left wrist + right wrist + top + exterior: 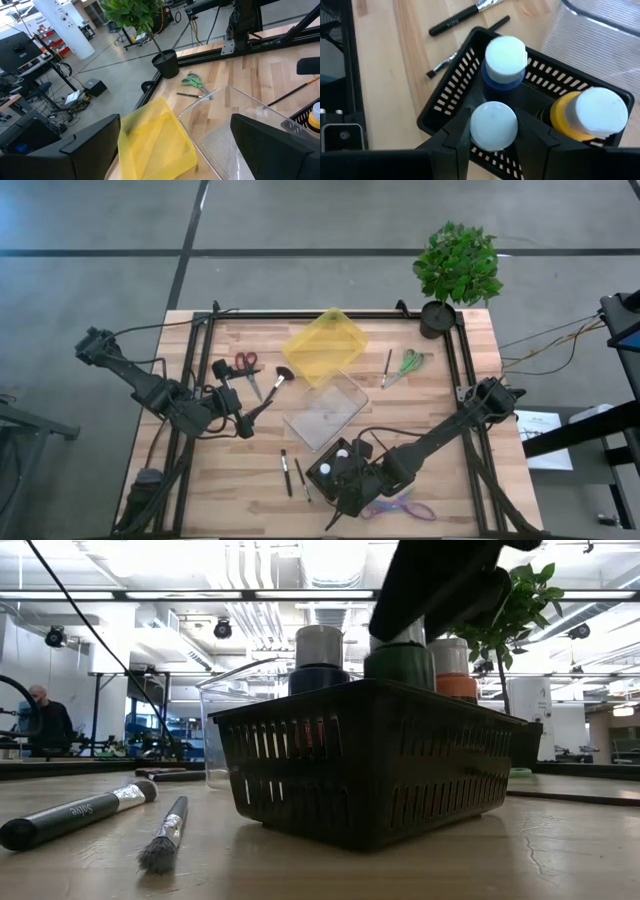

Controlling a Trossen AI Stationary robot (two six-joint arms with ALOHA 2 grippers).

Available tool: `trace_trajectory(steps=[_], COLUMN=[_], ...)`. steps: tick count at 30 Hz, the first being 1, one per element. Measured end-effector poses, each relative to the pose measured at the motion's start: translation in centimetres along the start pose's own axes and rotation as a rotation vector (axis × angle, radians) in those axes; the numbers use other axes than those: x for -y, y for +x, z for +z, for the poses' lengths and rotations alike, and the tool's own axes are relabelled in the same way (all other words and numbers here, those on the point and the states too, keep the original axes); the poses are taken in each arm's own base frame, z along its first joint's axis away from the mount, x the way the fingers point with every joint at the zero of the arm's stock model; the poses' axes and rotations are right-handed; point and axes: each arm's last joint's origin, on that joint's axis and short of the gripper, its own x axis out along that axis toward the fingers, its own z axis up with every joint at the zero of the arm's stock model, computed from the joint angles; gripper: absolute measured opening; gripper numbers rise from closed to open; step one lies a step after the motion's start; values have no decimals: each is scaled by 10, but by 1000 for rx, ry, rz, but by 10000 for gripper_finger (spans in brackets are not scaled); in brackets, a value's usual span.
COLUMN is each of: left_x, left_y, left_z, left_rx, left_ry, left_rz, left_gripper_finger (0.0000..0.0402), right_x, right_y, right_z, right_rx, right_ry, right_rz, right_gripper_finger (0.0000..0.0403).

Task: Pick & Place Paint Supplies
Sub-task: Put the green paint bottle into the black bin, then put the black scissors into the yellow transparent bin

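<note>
A black slotted basket (335,472) (370,765) (450,100) stands near the table's near edge. Four white-capped paint bottles stand upright in it: dark blue (505,62) (320,665), orange (592,117) (455,680), yellow and green (400,662). My right gripper (493,135) (342,475) is above the basket, shut on the green bottle. Two thin dark brushes (293,475) (165,835) lie flat on the table to the basket's left. A fan-headed brush (275,385) lies by my left gripper (243,422) (175,150), which is open and holds nothing. My right gripper pinches the green bottle by its white cap (493,125), one finger (457,137) on each side. It comes from above, pointing down. The bottle stands upright inside the basket among the others; the basket wall hides its base.
A yellow tray (325,345) (155,140) and a clear container (325,412) (225,115) lie mid-table. Red scissors (247,365), green scissors (410,363) with another brush (388,368), purple scissors (400,508) and a potted plant (455,270) at the far right corner.
</note>
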Motion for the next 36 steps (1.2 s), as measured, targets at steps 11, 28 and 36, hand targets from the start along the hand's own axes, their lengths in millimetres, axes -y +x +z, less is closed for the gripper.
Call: trace_trajectory(steps=[11,28,36], left_x=[0,2,-6], left_y=[0,1,-3], left_z=[-1,-4,-12], left_rx=[-1,-6,-5], left_ry=[1,28,12], left_rz=[0,9,45], left_gripper_finger=[384,384,384], right_x=[1,-2,14], right_y=[1,-67,-154], right_z=[0,17,-11], right_rx=[2,237,480], right_ry=[7,-78,-157], right_rz=[-5,22,-77], right_gripper_finger=[197,207,208])
